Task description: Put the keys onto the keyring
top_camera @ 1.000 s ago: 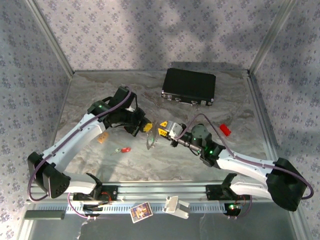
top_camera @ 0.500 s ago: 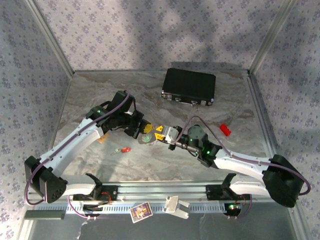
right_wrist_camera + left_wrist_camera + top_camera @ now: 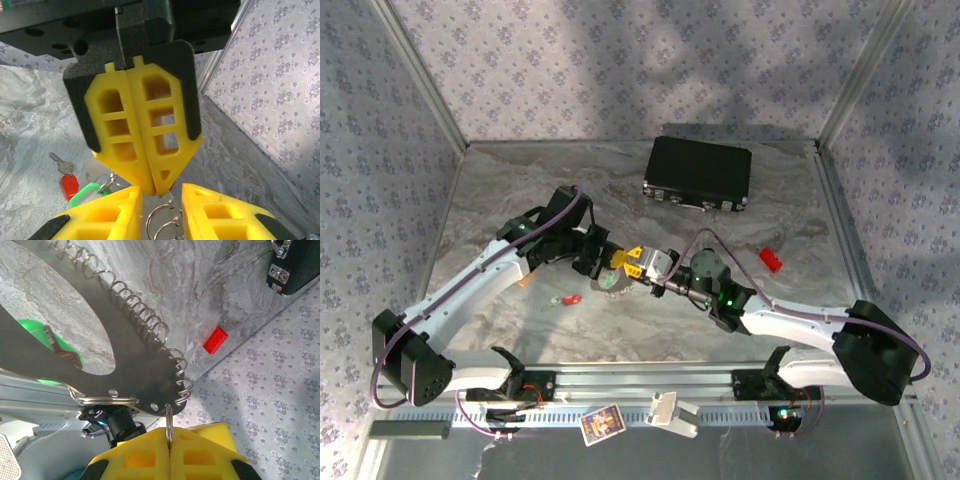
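Left gripper [image 3: 169, 437]: we found it clenched on a thin wire ring of the keyring [image 3: 132, 372], held above the marble table [image 3: 500, 195]. Right gripper [image 3: 162, 202]: jaws parted, wire coils in the gap. Red key: lay on the table. Green key: hung on the keyring.

Quick count from my end, so far I've got: one red key [image 3: 574, 298], one green key [image 3: 557, 300], one keyring [image 3: 130, 360], one black case [image 3: 698, 172], one red block [image 3: 771, 259].

Top camera looks down; wrist cameras close, sharing keyring [image 3: 135, 375]
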Motion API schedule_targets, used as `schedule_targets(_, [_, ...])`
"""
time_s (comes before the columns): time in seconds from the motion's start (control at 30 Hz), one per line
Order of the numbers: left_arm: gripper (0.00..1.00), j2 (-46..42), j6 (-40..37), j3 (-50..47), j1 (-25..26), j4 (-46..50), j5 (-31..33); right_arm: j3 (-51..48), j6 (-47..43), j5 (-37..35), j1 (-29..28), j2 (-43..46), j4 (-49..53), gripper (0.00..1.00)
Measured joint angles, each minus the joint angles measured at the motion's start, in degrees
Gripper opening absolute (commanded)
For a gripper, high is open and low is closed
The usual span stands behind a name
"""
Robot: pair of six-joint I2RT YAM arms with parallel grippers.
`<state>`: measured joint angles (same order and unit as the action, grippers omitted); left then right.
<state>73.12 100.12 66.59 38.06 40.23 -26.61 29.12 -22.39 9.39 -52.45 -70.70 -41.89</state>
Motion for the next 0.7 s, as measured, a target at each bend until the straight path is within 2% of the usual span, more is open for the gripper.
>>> schedule_targets(0.47, [0.00, 0.1, 0.0, 0.0, -0.2, 0.4, 1.4, -0.5, 1.0, -0.1, 0.0, -3.2, -4.9, 0.28])
schedule_targets(0.7, [0.00, 0.2, -0.2, 1.0, 0.4, 0.5, -1.3, -4.3, 1.2, -0.9, -0.3, -3.4, -8.2, 0.29])
